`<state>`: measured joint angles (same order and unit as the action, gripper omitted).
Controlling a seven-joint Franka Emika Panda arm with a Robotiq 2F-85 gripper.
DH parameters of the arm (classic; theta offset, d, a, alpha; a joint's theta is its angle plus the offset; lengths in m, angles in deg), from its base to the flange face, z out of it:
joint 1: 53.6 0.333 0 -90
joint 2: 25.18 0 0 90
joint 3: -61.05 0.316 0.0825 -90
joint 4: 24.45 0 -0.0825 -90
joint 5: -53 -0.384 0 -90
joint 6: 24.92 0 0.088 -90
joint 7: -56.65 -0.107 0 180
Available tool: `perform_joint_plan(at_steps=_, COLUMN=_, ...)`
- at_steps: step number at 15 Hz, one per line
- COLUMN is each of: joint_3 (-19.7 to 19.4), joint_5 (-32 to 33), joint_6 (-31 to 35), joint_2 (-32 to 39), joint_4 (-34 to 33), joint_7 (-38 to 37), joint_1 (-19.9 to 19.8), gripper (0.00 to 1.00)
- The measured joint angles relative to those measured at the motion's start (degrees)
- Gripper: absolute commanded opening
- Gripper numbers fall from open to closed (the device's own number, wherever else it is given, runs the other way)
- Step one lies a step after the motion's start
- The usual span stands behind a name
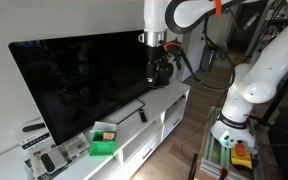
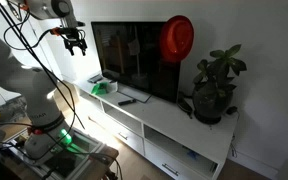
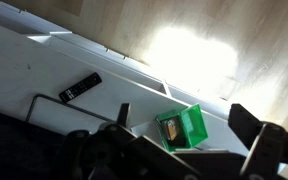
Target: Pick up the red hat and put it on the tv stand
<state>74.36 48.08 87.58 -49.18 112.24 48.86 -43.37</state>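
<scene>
The red hat (image 2: 177,38) hangs on the top corner of the black TV, above the potted-plant end of the stand. It does not show in the wrist view. The TV stand (image 2: 174,115) is a long low white cabinet and appears in both exterior views (image 1: 166,100) and in the wrist view (image 3: 44,70). My gripper (image 2: 76,42) hangs in the air in front of the TV's other end, far from the hat and well above the stand (image 1: 156,44). Its jaws (image 3: 174,150) are spread and hold nothing.
A green box (image 2: 104,85) (image 3: 181,127) and a black remote (image 2: 127,99) (image 3: 80,88) lie on the stand. The black TV (image 1: 79,80) stands along the back of the top. A dark potted plant (image 2: 216,85) stands at one end. Wooden floor lies in front.
</scene>
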Motion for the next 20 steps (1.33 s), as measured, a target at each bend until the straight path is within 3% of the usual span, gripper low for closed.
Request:
perform_joint_plan(at_steps=17, joint_3=-0.1, joint_5=0.1, joint_6=0.0, joint_2=0.0, joint_4=0.0, joint_7=0.0, joint_1=-0.1, gripper=1.00)
perform_joint_plan(at_steps=20, joint_3=-2.5, joint_5=1.7, joint_6=0.6, joint_2=0.0, joint_4=0.0, joint_7=-0.1, joint_1=-2.5, gripper=1.00)
